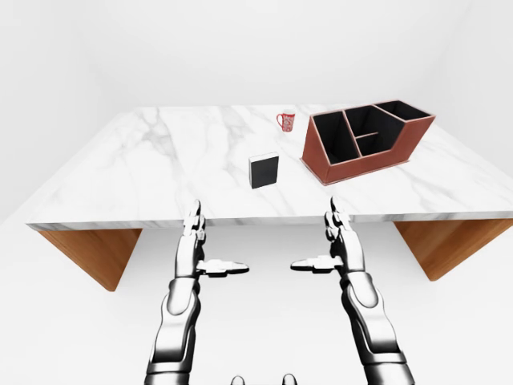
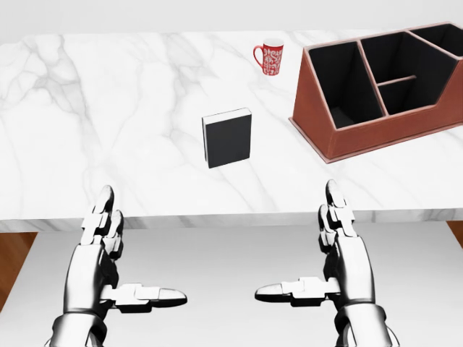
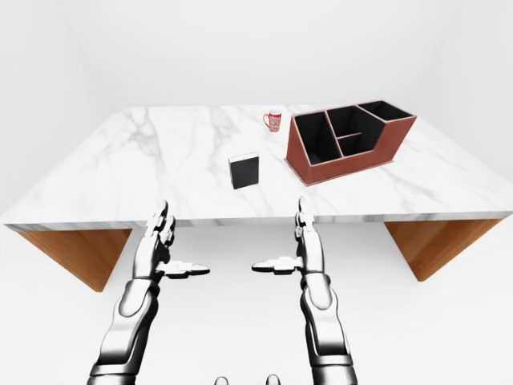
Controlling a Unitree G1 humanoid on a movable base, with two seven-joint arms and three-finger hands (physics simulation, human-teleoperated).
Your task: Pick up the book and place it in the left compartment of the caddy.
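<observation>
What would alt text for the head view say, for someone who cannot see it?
Two open silver robot hands, left hand and right hand, hover below the near edge of a white marble table. On it a black book stands mid-view, a red mug above it, a brown caddy at right.

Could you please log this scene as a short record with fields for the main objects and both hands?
book: black book standing on the marble table, untouched
caddy: brown caddy at head view right, its compartments look empty
mug: red mug above the book in the view, left of the caddy
left hand: left hand open, below the table edge, holding nothing
right hand: right hand open, below the table edge, holding nothing
</observation>
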